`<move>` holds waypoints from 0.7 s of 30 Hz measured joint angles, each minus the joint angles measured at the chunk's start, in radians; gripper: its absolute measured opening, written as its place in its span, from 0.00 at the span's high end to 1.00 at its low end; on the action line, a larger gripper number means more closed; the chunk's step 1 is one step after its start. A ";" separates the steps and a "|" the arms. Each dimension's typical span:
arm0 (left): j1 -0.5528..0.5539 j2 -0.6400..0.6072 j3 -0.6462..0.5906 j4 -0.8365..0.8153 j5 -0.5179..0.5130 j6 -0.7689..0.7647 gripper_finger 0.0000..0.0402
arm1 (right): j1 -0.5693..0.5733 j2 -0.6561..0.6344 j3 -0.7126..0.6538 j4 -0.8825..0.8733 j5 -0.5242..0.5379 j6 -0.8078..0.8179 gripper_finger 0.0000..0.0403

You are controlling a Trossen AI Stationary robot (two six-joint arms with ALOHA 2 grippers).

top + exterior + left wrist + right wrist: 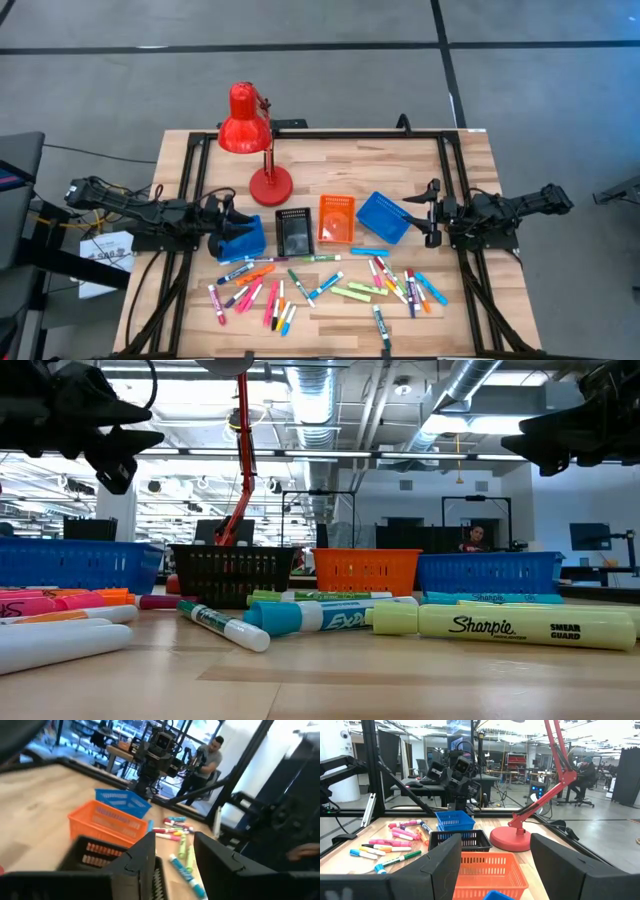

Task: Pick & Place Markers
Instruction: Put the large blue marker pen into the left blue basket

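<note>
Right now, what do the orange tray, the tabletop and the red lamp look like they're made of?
Orange tray: apparently moulded plastic; its walls are an open lattice of slots, evenly coloured, matte.
Tabletop: looks like wood, butcher-block style; pale planks with visible grain and joints, smooth satin finish.
Red lamp: probably painted metal, possibly plastic; its shade and round base are glossy and catch highlights.

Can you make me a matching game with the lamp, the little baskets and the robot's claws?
Things:
1. red desk lamp
2. black mesh plastic tray
3. orange mesh plastic tray
4. left gripper

Places:
A. between the black tray and a blue tray
B. open, above the left-hand blue plastic tray
C. behind the row of trays, on a round base
D. just left of the orange tray

Pairs: 1-C, 2-D, 3-A, 4-B
</note>
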 joint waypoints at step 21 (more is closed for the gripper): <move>0.000 0.402 0.302 -0.016 0.248 0.146 0.67 | -0.026 0.001 0.000 0.088 0.012 0.122 0.43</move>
